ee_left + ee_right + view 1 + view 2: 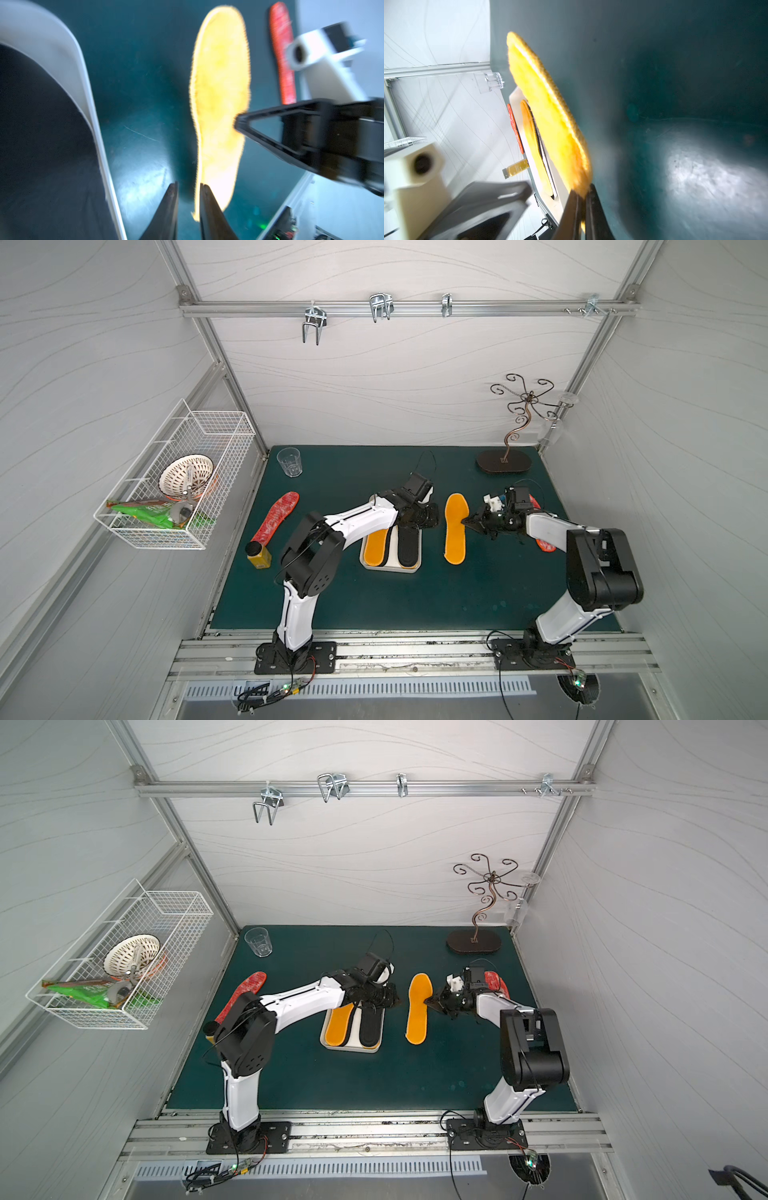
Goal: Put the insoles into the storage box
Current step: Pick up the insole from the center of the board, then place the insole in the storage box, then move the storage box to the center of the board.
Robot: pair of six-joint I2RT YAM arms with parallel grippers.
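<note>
Clearly the right tool [583, 191] is pressed together on a yellow insole [550, 116], pinching the fuzzy rim about midway along the side that faces the right arm. That insole is held up lengthwise above the green bench [374, 605], just right of the box [390, 569] and apart from it. The left tool [188, 185] has its fingers [170, 207] slightly spread with nothing between them; it hangs by the far right part of the box, tips over the strip of bench between box and yellow insole. Inside the box lie a second yellow insole [375, 547] on the left and black insoles [409, 548] beside it. Half hidden under the right arm is a red insole [545, 546], near the bench's right edge. A second red insole [276, 516] lies slantwise well left of the box, its near end just beside a yellow bottle [258, 556]. A clear glass [289, 461] stands at the far left corner, a curly metal stand [504, 460] at the far right, and a wire basket [178, 477] hangs on the left wall.
</note>
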